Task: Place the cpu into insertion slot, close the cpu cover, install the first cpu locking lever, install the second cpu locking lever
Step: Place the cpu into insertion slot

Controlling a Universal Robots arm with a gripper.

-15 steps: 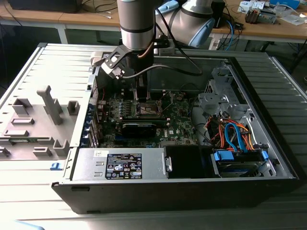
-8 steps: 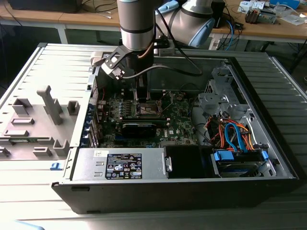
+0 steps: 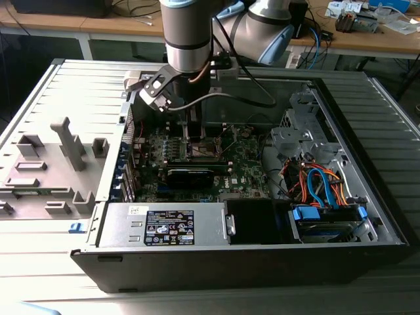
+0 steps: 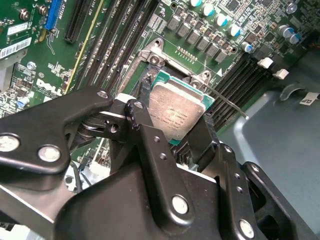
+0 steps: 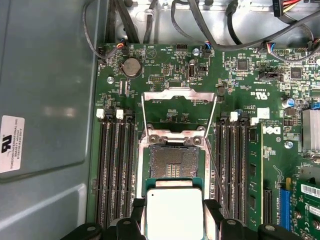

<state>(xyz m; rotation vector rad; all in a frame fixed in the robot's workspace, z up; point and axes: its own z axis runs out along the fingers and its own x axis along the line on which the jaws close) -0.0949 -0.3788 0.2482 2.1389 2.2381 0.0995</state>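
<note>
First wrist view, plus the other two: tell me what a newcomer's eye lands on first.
The pale cpu stands out, clamped in the gripper's black jaws at the open insertion slot. Beyond the slot, the cpu cover stands flipped up. In the exterior view, the arm reaches down into an open computer case.

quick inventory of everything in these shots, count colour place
computer case: one, black and grey, lying open
circuit board: one, green, inside the case
insertion slot: one, dark centre, silver rim, on the board, empty
cpu cover: one, silver, swung open beside the slot
cpu: one, silvery-grey, held at the slot's edge
memory slots: two banks, black, flanking the slot
coin battery: one, silver, on the board
cables: several, orange and blue, exterior view's right
arm: one, grey, over the case
gripper: one, black, shut on the cpu
</note>
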